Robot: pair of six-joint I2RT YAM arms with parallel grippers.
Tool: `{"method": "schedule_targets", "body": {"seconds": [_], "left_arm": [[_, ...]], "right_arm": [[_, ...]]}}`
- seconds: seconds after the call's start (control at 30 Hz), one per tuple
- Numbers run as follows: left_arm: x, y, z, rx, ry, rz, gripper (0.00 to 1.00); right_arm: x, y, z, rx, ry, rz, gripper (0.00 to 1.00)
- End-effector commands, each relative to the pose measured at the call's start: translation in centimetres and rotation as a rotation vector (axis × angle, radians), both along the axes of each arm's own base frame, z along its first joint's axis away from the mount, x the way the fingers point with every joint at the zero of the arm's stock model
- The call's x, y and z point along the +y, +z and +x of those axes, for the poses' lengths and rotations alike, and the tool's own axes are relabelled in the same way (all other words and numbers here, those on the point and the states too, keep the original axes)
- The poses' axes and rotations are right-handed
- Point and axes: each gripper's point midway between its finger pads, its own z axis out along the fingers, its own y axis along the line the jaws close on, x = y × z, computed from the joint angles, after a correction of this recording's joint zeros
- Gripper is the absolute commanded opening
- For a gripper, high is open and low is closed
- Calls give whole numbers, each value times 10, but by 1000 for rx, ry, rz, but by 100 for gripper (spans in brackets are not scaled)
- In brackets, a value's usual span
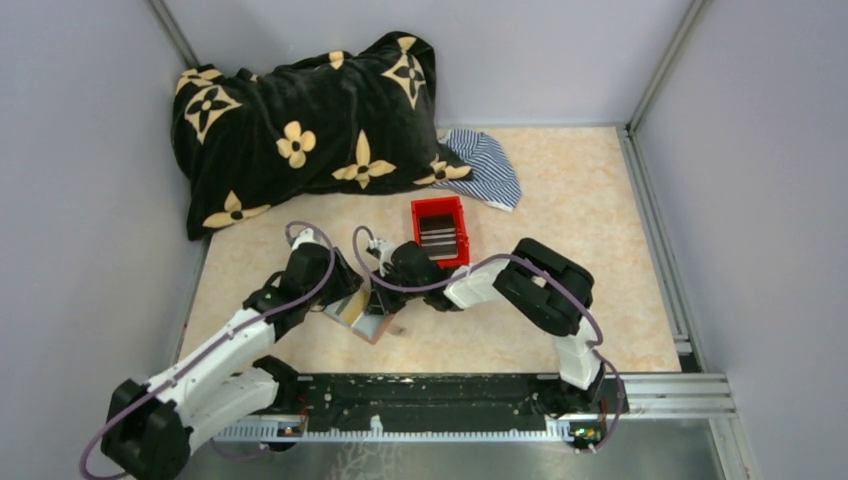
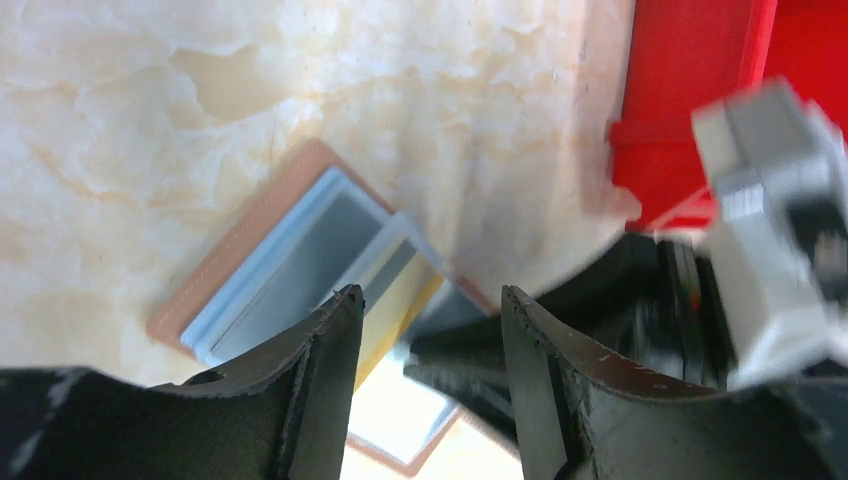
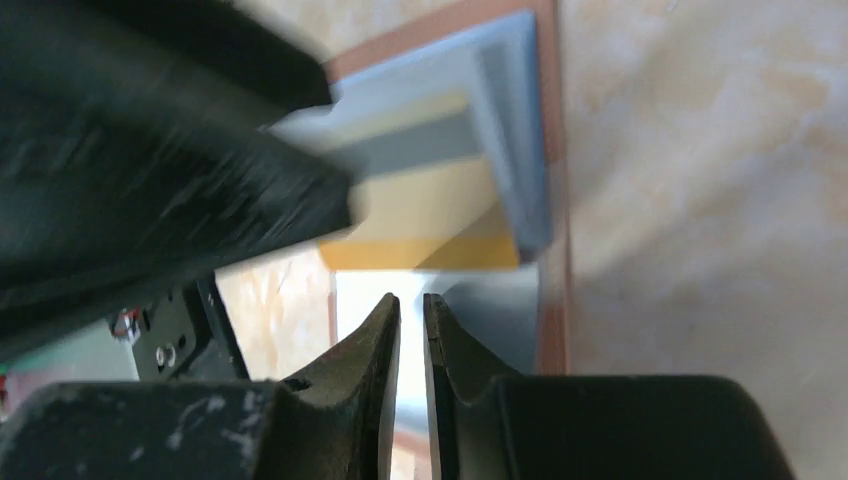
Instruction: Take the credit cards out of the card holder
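Note:
The card holder (image 1: pixel 367 318) lies open on the table, brown-edged with grey-blue pocket panels (image 2: pixel 290 265). An orange-tan credit card (image 2: pixel 400 318) sticks partway out of a pocket and also shows as a yellow card (image 3: pixel 430 215) in the right wrist view. My left gripper (image 2: pixel 428 295) hangs open just above that card, one finger to each side and not touching it. My right gripper (image 3: pixel 411 300) is all but shut, with only a thin slit and nothing in it. Its tips rest on the holder's bright lower panel (image 3: pixel 500 310). Flat grey and dark cards (image 1: pixel 438 238) lie in the red bin.
The red plastic bin (image 1: pixel 440 208) stands just behind the grippers and also fills the upper right corner as a red bin (image 2: pixel 700 80) in the left wrist view. A black flower-print cushion (image 1: pixel 310 130) and a striped cloth (image 1: pixel 490 165) lie at the back. Walls enclose the table.

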Motion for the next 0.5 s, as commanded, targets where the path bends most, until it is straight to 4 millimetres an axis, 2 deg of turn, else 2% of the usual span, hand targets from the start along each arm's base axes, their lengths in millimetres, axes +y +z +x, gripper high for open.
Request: {"method": "schedule_targets", "body": {"seconds": [0.0, 0.13, 0.23, 0.33, 0.47], "left_arm": [[-1, 20, 42, -35, 80, -10, 60], [3, 24, 71, -58, 102, -94, 59], [1, 28, 88, -65, 83, -80, 59], [-6, 23, 100, -40, 37, -56, 59], [-11, 7, 111, -10, 19, -61, 59]], "right_arm": [[2, 44, -18, -115, 30, 69, 16], [4, 49, -37, -161, 48, 55, 16], [8, 45, -47, -181, 80, 16, 16], [14, 40, -55, -195, 114, -10, 16], [19, 27, -63, -213, 146, -64, 16]]}}
